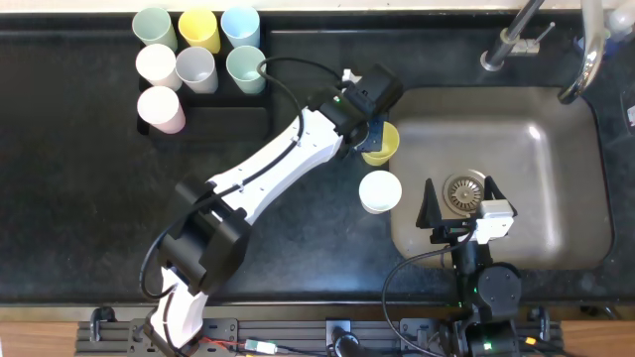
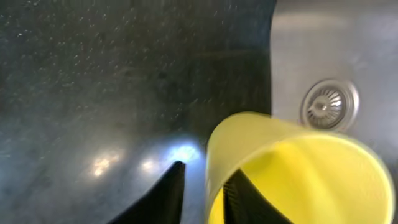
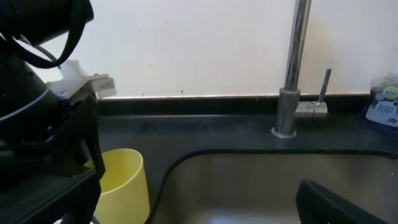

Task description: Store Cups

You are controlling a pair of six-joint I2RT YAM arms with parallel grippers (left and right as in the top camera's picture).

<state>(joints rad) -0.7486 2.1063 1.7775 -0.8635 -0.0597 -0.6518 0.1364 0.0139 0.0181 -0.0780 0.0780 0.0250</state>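
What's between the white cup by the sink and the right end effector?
Only bare steel of the sink, seen in the top view. The white cup is at its left edge, and the right end effector is near the drain.

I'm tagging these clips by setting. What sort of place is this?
Most likely a kitchen counter: a steel sink with a drain, a tap behind it, and plastic cups grouped on the dark worktop.

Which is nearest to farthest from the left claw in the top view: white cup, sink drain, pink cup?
1. White cup, at the left rim of the sink basin, close beside the left claw.
2. Sink drain, inside the basin, off to the right.
3. Pink cup, far off to the left.
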